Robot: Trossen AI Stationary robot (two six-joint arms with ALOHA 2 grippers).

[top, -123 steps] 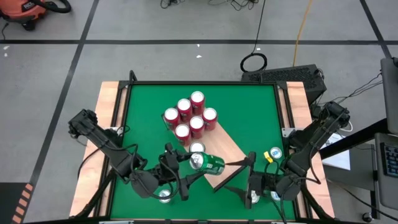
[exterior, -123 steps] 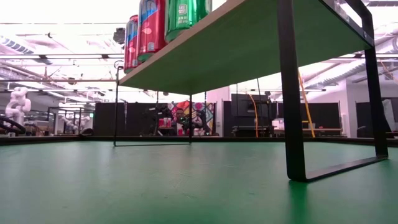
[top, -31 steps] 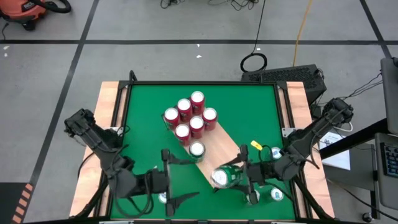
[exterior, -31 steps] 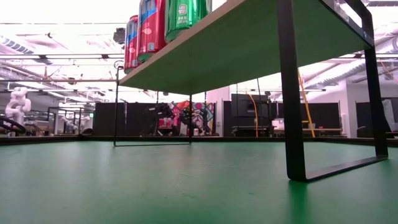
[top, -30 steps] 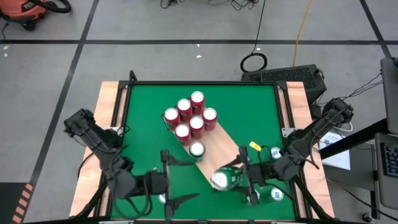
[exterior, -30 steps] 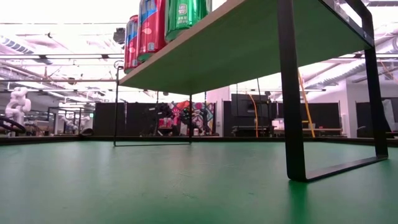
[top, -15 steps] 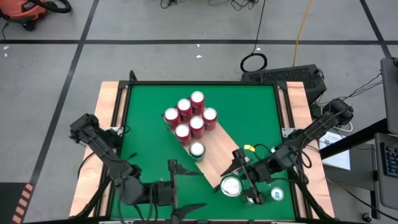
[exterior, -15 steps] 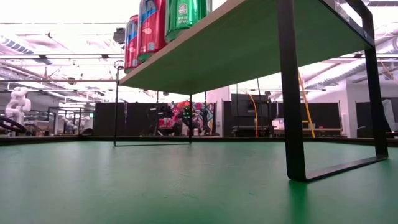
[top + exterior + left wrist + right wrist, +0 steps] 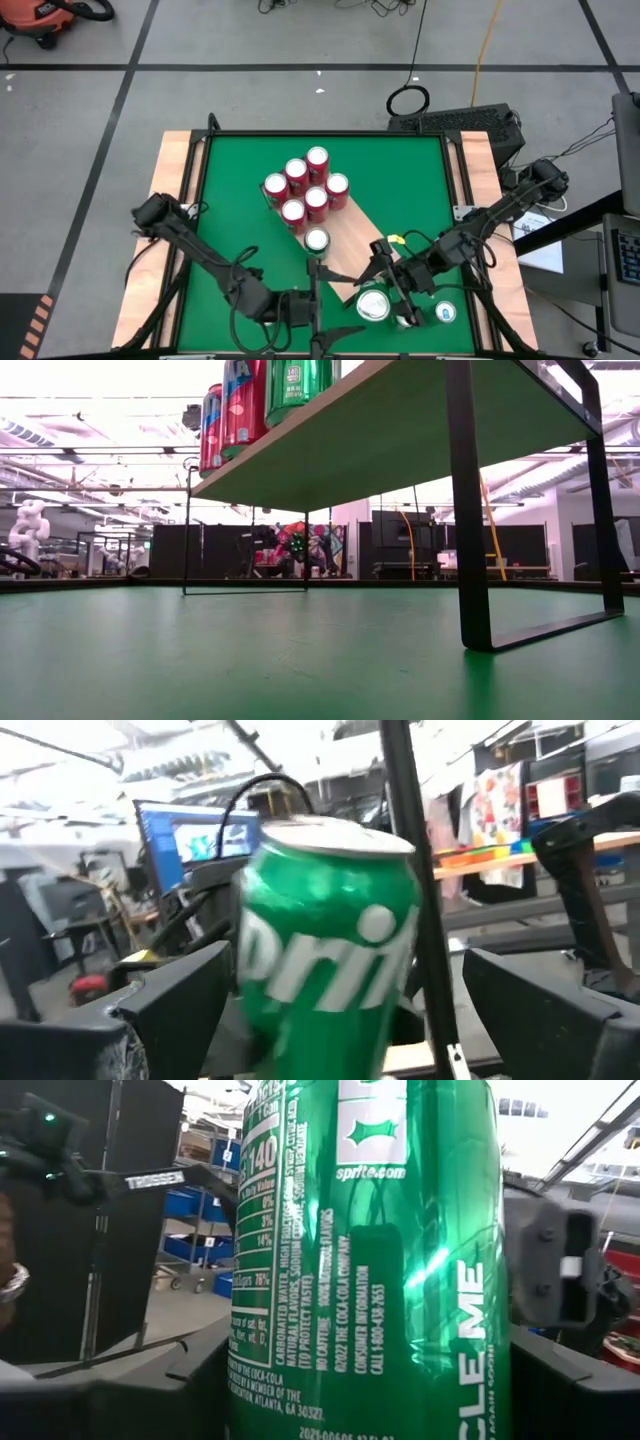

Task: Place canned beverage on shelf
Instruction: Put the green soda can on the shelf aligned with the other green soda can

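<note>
A green Sprite can (image 9: 373,303) stands upright with its silver top up, over the near right corner of the light wood shelf (image 9: 350,250). My right gripper (image 9: 383,297) is shut on it. Whether the can's base touches the shelf is not visible. My left gripper (image 9: 322,308) is open just left of the can; in the left wrist view the can (image 9: 330,950) shows ahead between the spread fingers (image 9: 170,1010), untouched. Several red cans (image 9: 306,190) and one green can (image 9: 316,240) stand on the shelf's far part. My right gripper pinches the green can's side wall (image 9: 250,1370) between its two fingers (image 9: 570,1380), one on each side of the body. The fingers come roughly level from the table's right side and lie across the can. The can sits upright in the hold.
Another can (image 9: 443,313) stands on the green table (image 9: 230,160) near the right arm. The low view shows the shelf's underside (image 9: 400,430), its black leg frame (image 9: 470,510), and the cans (image 9: 235,405) on top. Wooden borders edge the table.
My right gripper has tipped upward, bringing the green can from lying tilted with its top toward the left to upright, top up. My left gripper, now open, has moved toward the table's right, close to the can.
</note>
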